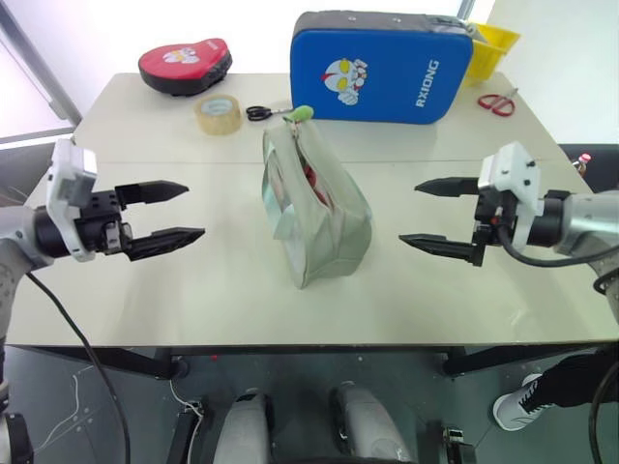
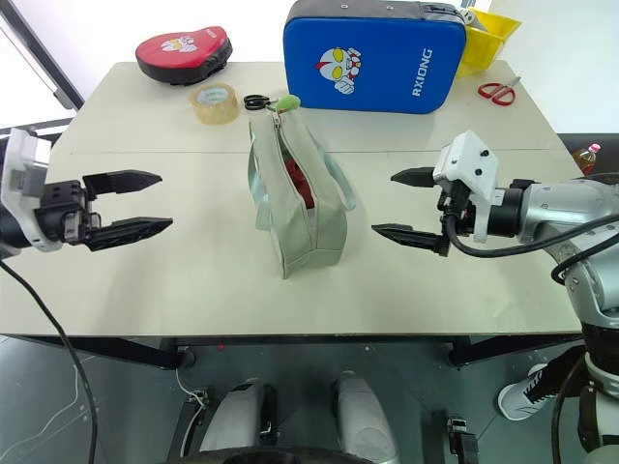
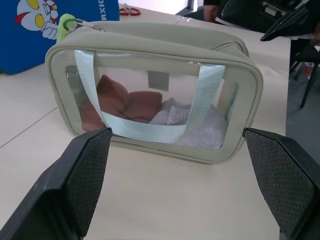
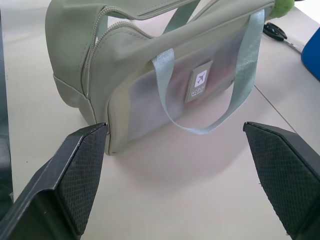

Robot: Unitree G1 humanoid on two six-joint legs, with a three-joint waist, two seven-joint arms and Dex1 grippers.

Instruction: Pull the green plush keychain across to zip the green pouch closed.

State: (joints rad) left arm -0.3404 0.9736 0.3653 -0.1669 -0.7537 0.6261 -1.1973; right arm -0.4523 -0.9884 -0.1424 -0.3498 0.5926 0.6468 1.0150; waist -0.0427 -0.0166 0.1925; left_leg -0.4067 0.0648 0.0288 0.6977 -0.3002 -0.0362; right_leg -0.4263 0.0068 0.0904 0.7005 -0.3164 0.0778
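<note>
Centrally on the counter (image 1: 145, 290) stands the green pouch (image 1: 319, 217), its top zipper gaping, so the green plush keychain (image 1: 299, 115) sits at its far end. The left end effector (image 1: 164, 214) and right end effector (image 1: 440, 215) hover wide open on either side, holding nothing, seemingly poised to steady and pull. Scissors (image 1: 258, 112), a tape roll (image 1: 219, 114) and a blue case (image 1: 382, 66) crowd the far edge just behind the keychain.

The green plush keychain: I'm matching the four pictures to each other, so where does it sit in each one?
Left eye view: green plush keychain at the green pouch's far end, beside the blue case.
Right eye view: same far end of the pouch.
Left wrist view: upper left, behind the pouch's corner.
Right wrist view: top right edge, partly cut off.
Shared landmark: the blue case.
</note>
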